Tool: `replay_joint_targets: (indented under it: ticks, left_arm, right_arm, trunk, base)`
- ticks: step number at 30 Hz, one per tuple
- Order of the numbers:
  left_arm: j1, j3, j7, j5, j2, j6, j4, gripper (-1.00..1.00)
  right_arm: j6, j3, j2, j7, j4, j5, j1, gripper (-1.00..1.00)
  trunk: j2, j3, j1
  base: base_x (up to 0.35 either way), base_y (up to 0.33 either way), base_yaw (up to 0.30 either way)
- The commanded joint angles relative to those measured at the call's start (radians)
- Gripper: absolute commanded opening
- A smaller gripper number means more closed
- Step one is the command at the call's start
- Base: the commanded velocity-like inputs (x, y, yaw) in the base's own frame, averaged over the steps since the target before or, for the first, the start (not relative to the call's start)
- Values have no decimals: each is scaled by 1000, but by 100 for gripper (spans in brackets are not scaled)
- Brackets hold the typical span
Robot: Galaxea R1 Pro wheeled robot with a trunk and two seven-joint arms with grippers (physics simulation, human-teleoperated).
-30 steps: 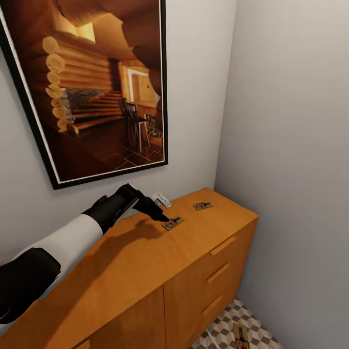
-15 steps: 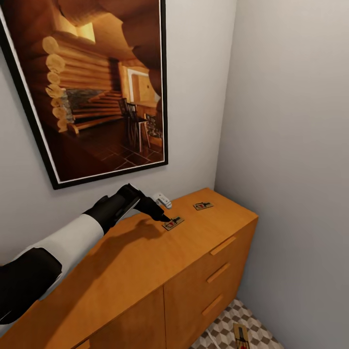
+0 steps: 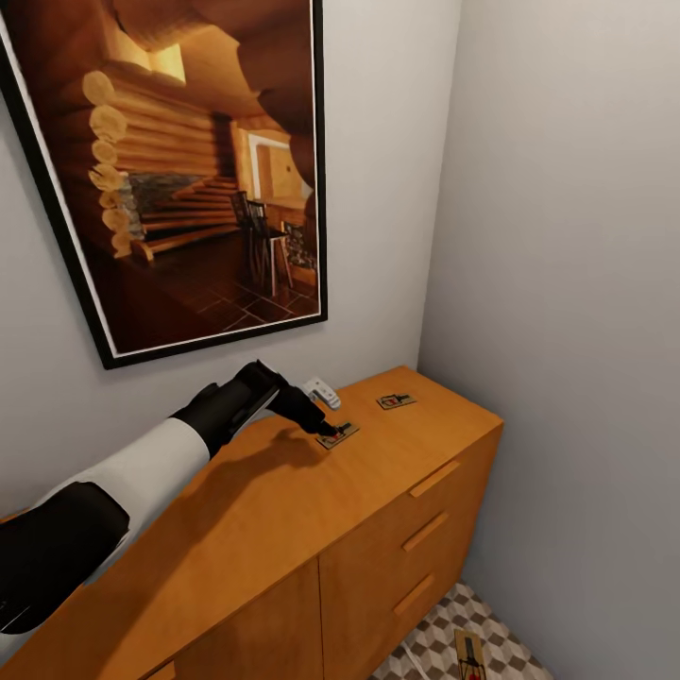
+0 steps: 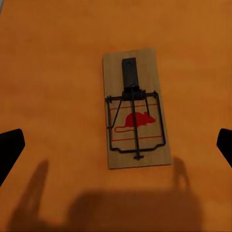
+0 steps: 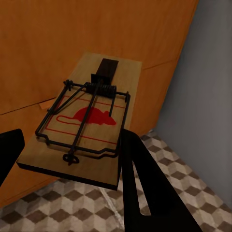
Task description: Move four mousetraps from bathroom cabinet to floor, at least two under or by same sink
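Cabinet (image 3: 378, 529): smooth orange-brown wood, flat top, slim bar handles on the drawer fronts; it stands in the corner under a black-framed picture (image 3: 179, 179) of a log cabin interior.
Left gripper (image 3: 332, 434): black, reaching over the cabinet top; the left wrist view shows its two dark fingertips (image 4: 9, 150) spread wide apart, one on each side of a trap and clear of it.
Near mousetrap (image 4: 135, 108): flat pale wooden rectangle with a black wire bar, a spring and a red mouse print, lying flat on the cabinet top right below the left gripper.
Far mousetrap (image 3: 396, 400): same sort, further along the cabinet top toward the side wall.
White part (image 3: 322, 391): small, on the left gripper's wrist, above the cabinet top.
Right gripper (image 5: 72, 159): black fingers clamped on the end of a third mousetrap (image 5: 89, 121), held beside the cabinet front, above the floor.
Bathroom floor (image 5: 183, 159): tiles in a brown, beige and white cube pattern.
Third mousetrap (image 3: 470, 654): seen from the head, low beside the cabinet front; it is held in the right gripper, not lying on the tiles.
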State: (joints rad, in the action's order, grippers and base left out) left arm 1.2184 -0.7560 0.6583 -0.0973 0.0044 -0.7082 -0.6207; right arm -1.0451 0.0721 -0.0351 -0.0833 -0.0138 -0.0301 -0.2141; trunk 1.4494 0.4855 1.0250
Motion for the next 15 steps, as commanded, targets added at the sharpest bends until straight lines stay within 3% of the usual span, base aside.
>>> replay_joint_targets:
  ticks: [1, 15]
  left_arm:
    - [1, -3, -3, -10, 0, -8, 1, 100]
    - [1, -5, -3, -10, -13, -7, 46, 100]
  right_arm:
    - [-2, 7, 0, -9, 1, -2, -1, -100]
    - [-2, 6, 0, -9, 1, -2, -1, -100]
  trunk:
    - [1, 1, 0]
    - [1, 1, 0]
  base:
    - [0, 0, 0]
    - [0, 0, 0]
